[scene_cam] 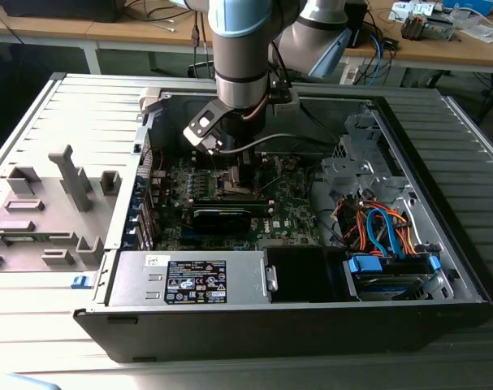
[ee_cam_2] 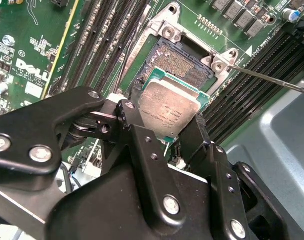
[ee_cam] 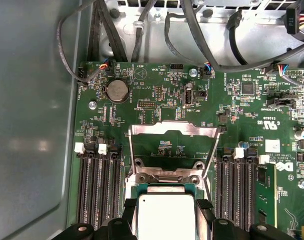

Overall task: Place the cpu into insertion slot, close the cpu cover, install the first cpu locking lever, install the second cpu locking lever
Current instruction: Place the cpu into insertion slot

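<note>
The gripper (ee_cam_2: 162,125) pinches the cpu (ee_cam_2: 172,102) by two opposite edges, just over the insertion slot (ee_cam_2: 181,62), with the cpu cover (ee_cam: 172,129) standing up out of the way. To my eye the cpu sits off-centre, so it wants squaring to the slot's rim and lowering flat, never forced.

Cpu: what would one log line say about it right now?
gripper: shut on cpu | cpu: held over insertion slot | cpu cover: open
</note>
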Controlling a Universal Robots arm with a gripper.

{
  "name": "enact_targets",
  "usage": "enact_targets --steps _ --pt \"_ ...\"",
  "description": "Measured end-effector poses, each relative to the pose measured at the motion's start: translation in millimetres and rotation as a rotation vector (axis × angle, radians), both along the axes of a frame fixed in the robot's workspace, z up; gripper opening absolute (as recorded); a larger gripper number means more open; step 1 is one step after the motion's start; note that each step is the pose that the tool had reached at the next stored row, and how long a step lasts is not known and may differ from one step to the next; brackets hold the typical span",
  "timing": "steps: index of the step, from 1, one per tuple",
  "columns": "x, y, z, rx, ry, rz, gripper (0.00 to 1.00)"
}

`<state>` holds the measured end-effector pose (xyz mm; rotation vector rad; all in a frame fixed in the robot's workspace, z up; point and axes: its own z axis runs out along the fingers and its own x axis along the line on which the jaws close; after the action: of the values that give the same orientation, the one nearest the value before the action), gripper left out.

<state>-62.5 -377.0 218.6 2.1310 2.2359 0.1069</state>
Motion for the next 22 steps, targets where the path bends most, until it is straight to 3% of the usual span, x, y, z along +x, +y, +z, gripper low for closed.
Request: enact_targets --steps 6,8,10,12,15,22 --pt "-0.2 0.0 -1.8 -0.0009 0.0000 0.000 0.55" --pt "-3.6 0.0 -2.6 -0.0016 -0.0001 0.000 0.55" --pt "-4.4 0.0 -3.1 -0.0052 -0.0001 0.000 0.55" --pt "-5.0 0.0 -4.4 -0.0135 -0.0001 -0.001 0.55" --pt "-5.5 0.0 -5.9 -0.0185 0.0001 -0.009 0.55" --pt "-7.1 -0.4 -10.0 -0.0184 0.0000 -0.020 0.55"
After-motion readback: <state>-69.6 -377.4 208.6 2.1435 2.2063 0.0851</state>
